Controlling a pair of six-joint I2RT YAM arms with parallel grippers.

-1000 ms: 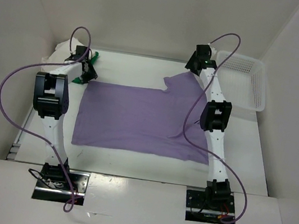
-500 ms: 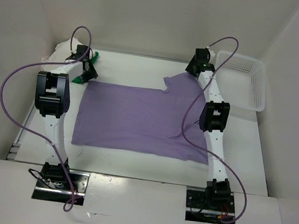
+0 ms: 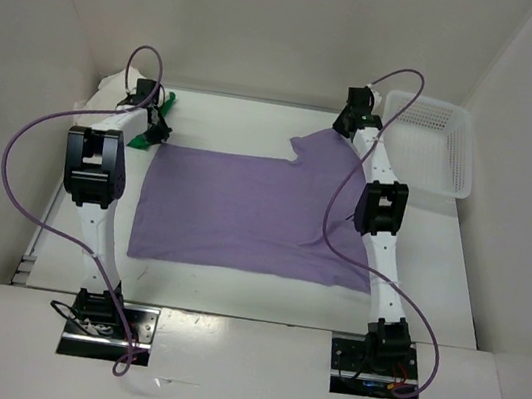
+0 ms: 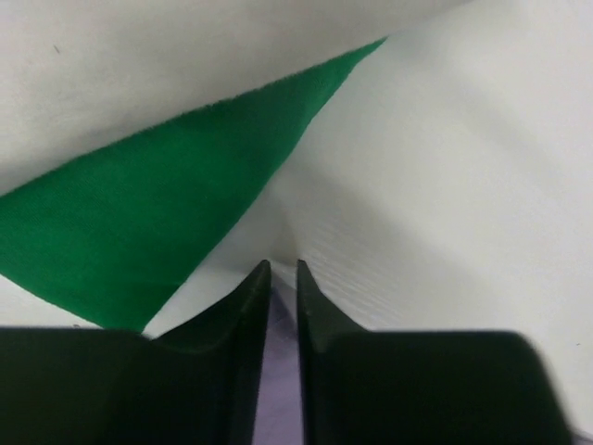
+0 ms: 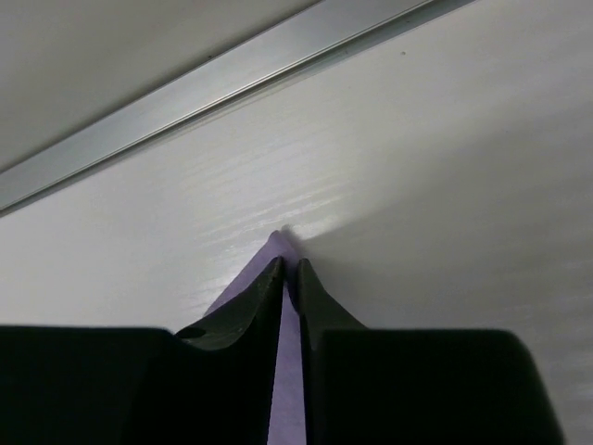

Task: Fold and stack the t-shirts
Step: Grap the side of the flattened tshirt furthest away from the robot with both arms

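- light purple t-shirt [image 3: 244, 211] lies spread flat across the middle of the table [image 3: 259, 117], with its far-right corner drawn out toward the back
- right gripper [image 5: 289, 264] is at that far-right corner, jaws pinched together on the cloth; a purple tip pokes out past the fingertips
- left gripper [image 4: 283, 269] is at the shirt's far-left corner, jaws nearly together with a sliver of purple between them, and it is still closing on the purple edge
- green t-shirt [image 4: 157, 213] is just beside the left gripper, at the far left of the table
- white t-shirt [image 3: 104, 93] is bunched at the far-left edge behind the left arm; its shape is hard to make out
- white lattice basket [image 3: 452, 178] sits at far right, apart from the shirts
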